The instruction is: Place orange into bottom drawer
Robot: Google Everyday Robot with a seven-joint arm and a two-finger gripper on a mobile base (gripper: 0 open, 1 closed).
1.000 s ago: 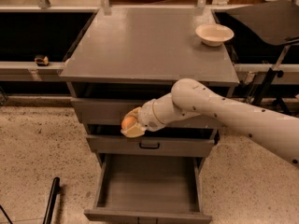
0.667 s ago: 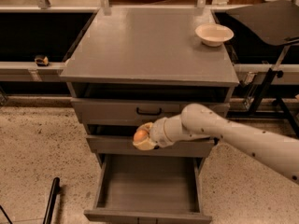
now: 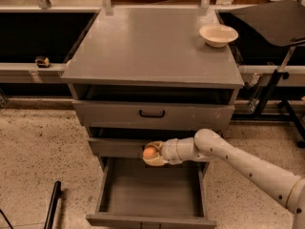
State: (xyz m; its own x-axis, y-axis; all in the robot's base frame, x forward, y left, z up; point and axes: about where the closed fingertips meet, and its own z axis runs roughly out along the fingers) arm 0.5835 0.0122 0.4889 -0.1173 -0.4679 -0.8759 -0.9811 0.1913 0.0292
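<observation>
Plainly, the move ahead turns on one relation: the orange [image 3: 149, 151] hangs above the back part of the open bottom drawer [image 3: 152, 197], and the drawer's bare grey floor lies straight beneath it. The tool [image 3: 153, 154] pinches the orange between its pale fingers, which are closed around the fruit. It sits just above the drawer's rear edge, close in front of the middle drawer [image 3: 116, 147]. The arm [image 3: 238, 163] reaches in from the drawer's right side and crosses over its right wall. Being round, the orange has no long axis to line up, so only height and position over the drawer matter. A short descent and a release would likely land it inside. A drop from this height might let it roll, though the low walls should keep it in.

The drawer is pulled well out and nothing shows on its floor. Above the drawer are the partly open top drawer [image 3: 152, 113] with its black handle and the grey counter [image 3: 143, 46]. A cream bowl [image 3: 218, 34] rests near the counter's far right corner, well clear of the work.
</observation>
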